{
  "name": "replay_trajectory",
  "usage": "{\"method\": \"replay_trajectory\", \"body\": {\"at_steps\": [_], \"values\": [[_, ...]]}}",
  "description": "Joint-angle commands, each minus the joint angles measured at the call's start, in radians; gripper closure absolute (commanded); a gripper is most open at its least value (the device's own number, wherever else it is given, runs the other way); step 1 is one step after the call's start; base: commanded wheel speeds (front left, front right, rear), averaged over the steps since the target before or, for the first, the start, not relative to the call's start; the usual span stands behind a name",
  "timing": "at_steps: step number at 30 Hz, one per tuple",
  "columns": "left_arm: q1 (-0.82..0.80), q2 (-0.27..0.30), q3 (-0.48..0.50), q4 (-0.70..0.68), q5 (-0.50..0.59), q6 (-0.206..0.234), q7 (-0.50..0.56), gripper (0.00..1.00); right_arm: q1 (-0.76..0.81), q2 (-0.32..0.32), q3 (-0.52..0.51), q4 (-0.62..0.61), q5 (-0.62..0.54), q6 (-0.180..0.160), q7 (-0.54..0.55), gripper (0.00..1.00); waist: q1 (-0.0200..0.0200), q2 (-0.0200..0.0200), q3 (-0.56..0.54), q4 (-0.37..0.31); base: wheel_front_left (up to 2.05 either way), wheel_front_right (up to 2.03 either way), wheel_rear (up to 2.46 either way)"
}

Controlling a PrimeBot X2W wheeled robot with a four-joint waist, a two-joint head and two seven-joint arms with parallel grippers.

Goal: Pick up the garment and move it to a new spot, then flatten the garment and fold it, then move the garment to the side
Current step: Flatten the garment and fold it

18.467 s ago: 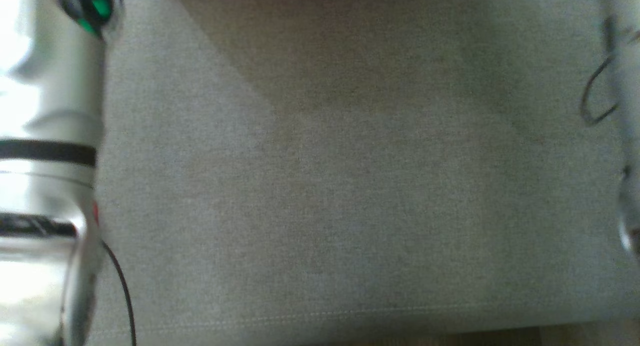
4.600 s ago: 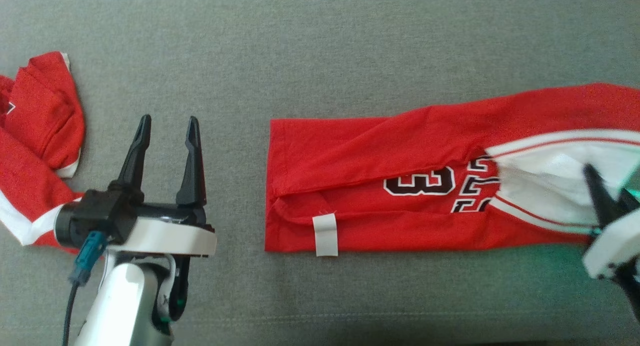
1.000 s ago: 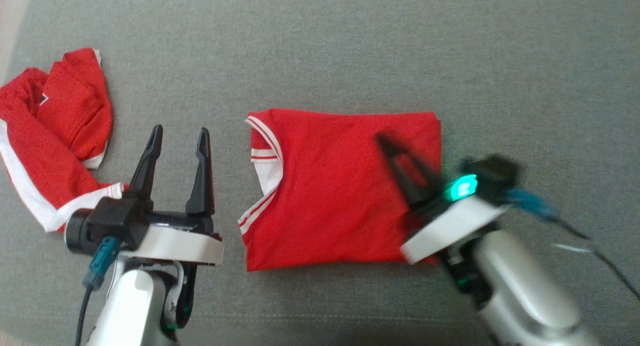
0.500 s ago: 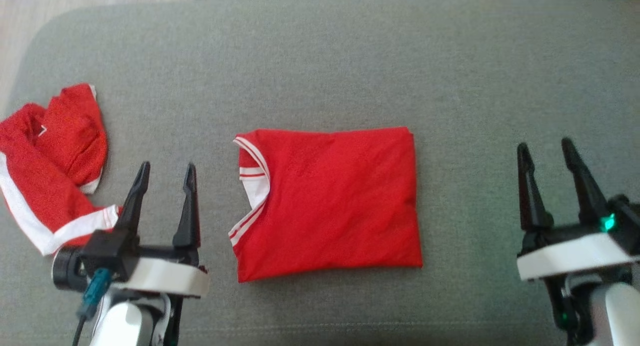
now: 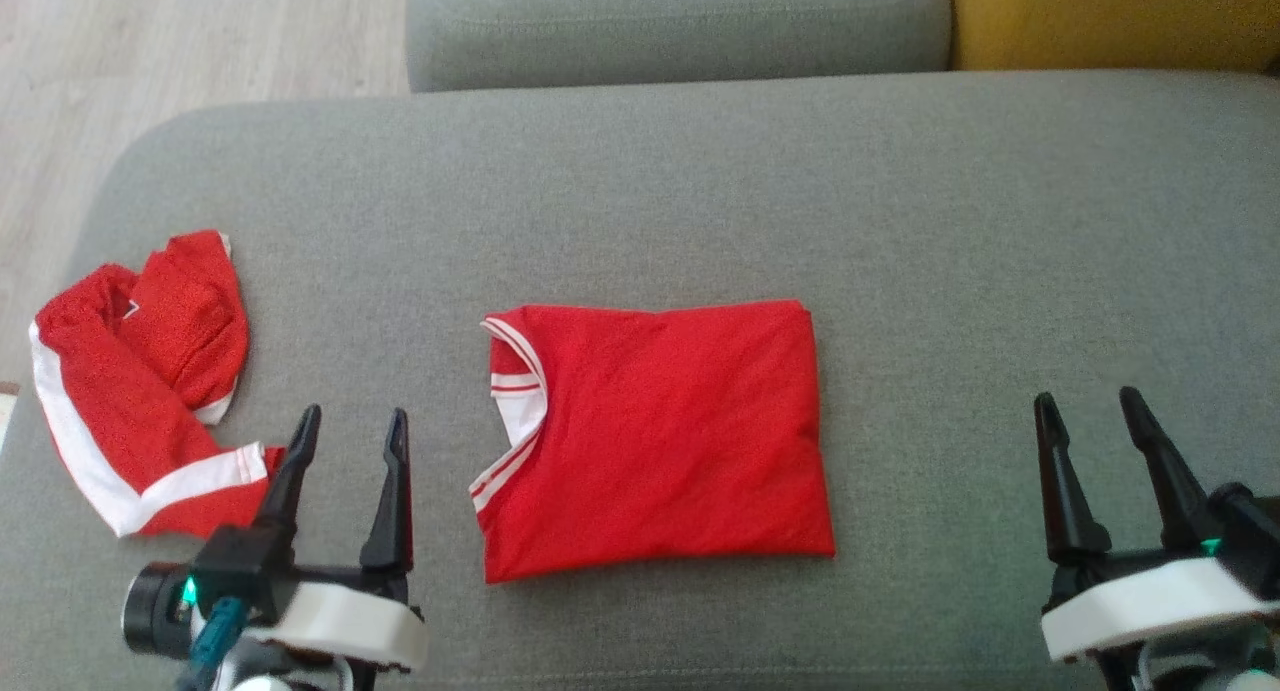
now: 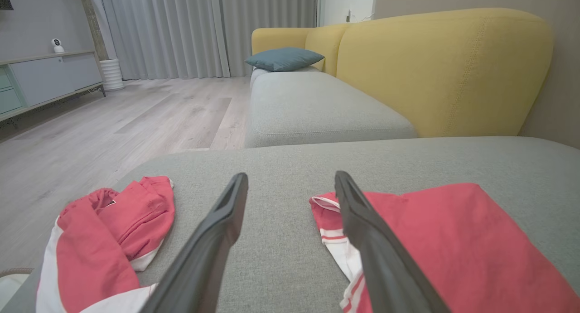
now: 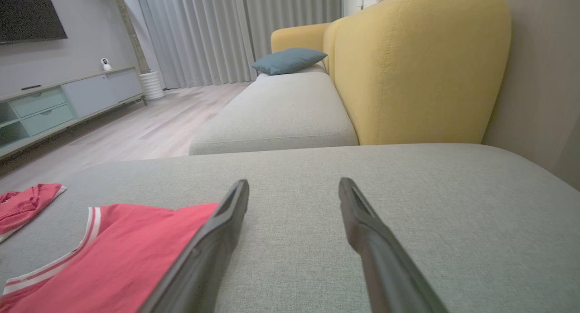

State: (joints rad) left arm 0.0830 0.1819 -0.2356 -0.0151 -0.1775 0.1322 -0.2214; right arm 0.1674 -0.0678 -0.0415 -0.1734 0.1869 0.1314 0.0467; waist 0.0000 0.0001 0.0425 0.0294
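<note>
The garment (image 5: 660, 431), a red jersey with white-striped trim, lies folded into a flat rectangle in the middle of the grey sofa seat (image 5: 700, 191). It also shows as the garment (image 6: 462, 245) in the left wrist view and the garment (image 7: 108, 254) in the right wrist view. My left gripper (image 5: 350, 423) hovers open just left of the jersey's collar, nothing between its fingers. My right gripper (image 5: 1088, 408) stands open well to the right of the jersey, over bare cushion.
Crumpled red shorts with white stripes (image 5: 140, 411) lie at the seat's left end. Beyond are a second grey cushion (image 5: 680, 21), a yellow backrest (image 5: 1110, 16), a teal pillow (image 6: 284, 58) and wooden floor (image 5: 150, 61) to the left.
The right gripper let go of the jersey, opened and drew back to the right. The camera has tilted up, so the whole scene sits lower in view.
</note>
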Motion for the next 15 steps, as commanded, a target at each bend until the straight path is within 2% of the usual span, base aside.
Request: {"method": "replay_trajectory", "body": {"at_steps": [1, 15], "values": [[-0.024, 0.014, 0.030, -0.036, 0.004, 0.006, 0.002, 0.00, -0.009, -0.001, 0.013, -0.047, -0.005, -0.001, 0.007, 0.00, 0.0000, -0.0001, -0.016, 0.001, 0.00, 0.00, 0.00], [-0.009, 0.027, 0.023, -0.033, -0.001, 0.015, 0.015, 0.00, 0.023, 0.011, 0.017, -0.078, 0.000, -0.001, 0.029, 0.00, 0.0000, -0.0001, -0.033, -0.003, 0.00, 0.00, 0.00]]}}
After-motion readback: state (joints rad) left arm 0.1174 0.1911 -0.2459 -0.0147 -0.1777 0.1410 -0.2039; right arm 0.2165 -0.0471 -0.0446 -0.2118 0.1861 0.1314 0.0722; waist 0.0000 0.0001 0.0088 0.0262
